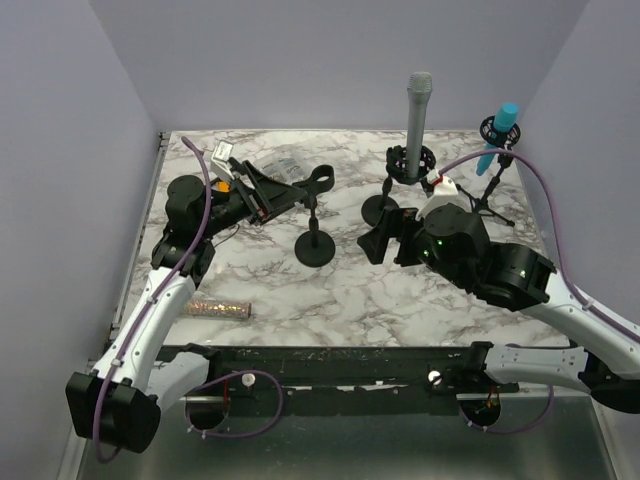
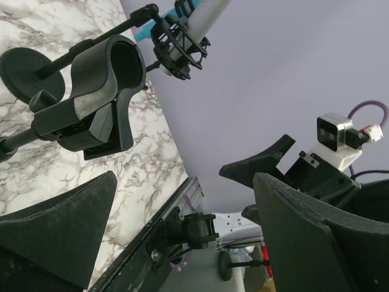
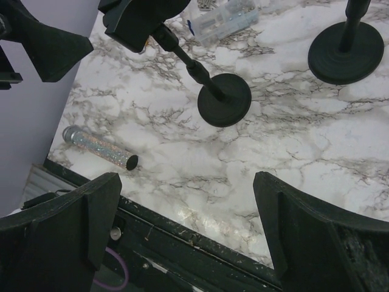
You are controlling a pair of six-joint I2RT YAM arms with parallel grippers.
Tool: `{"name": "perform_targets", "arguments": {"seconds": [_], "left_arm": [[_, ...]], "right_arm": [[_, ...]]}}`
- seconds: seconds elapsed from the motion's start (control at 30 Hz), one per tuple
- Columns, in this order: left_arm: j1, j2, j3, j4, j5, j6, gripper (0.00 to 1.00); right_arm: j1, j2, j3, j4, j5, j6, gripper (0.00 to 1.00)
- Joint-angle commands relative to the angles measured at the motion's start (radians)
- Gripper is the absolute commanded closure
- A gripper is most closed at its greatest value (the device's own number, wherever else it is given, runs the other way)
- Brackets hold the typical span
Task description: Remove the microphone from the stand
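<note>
A silver glitter microphone (image 1: 218,308) (image 3: 97,146) lies flat near the table's front left edge. The black stand (image 1: 316,247) at the centre carries an empty clip (image 1: 320,178) (image 2: 106,79). My left gripper (image 1: 290,192) (image 2: 182,231) is open just left of that clip, holding nothing. A grey microphone (image 1: 417,110) (image 2: 194,21) stands upright in a shock-mount stand (image 1: 410,165) at the back. A blue microphone (image 1: 497,135) sits in a tripod stand at the back right. My right gripper (image 1: 380,232) (image 3: 188,225) is open above the marble, in front of the grey microphone's stand, with nothing between its fingers.
A clear plastic bag (image 1: 285,163) (image 3: 222,21) lies at the back left. The round base of the grey microphone's stand (image 1: 380,210) (image 3: 345,52) sits close to my right gripper. Purple walls enclose the marble table (image 1: 330,300) on three sides.
</note>
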Motion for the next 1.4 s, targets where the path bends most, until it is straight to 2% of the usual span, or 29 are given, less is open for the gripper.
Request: {"name": "perform_targets", "arguments": {"seconds": [0.0,0.17,0.3,0.53,0.67,0.8,1.0,1.2,1.37], "left_arm": [[-0.059,-0.013,0.034,-0.083,-0.184,-0.051,0.01],[-0.084,0.01,0.045,-0.169,-0.29,-0.086,0.01],[-0.085,0.033,0.003,-0.113,-0.325,-0.15,0.01],[-0.099,0.144,-0.075,0.21,-0.302,-0.284,0.11],[-0.122,0.19,-0.06,0.294,-0.301,-0.266,0.14],[-0.122,0.217,-0.058,0.298,-0.312,-0.259,0.32],[-0.122,0.215,-0.081,0.262,-0.328,-0.204,0.44],[-0.124,0.249,-0.104,0.29,-0.268,-0.18,0.64],[-0.124,0.244,-0.16,0.299,-0.268,-0.136,0.74]], "right_arm": [[0.005,0.0,0.01,-0.004,-0.01,0.034,0.0],[0.004,0.007,0.021,-0.014,-0.041,0.032,0.0],[0.005,-0.017,-0.004,-0.003,-0.038,0.037,0.0],[0.003,-0.087,-0.085,0.047,-0.006,0.061,0.0],[0.004,-0.094,-0.083,0.045,-0.007,0.067,0.0],[0.004,-0.104,-0.087,0.039,0.001,0.076,0.0],[0.005,-0.11,-0.102,0.038,0.002,0.085,0.0],[0.004,-0.098,-0.11,0.042,0.005,0.085,0.0],[0.003,-0.088,-0.117,0.047,0.002,0.088,0.0]]}}
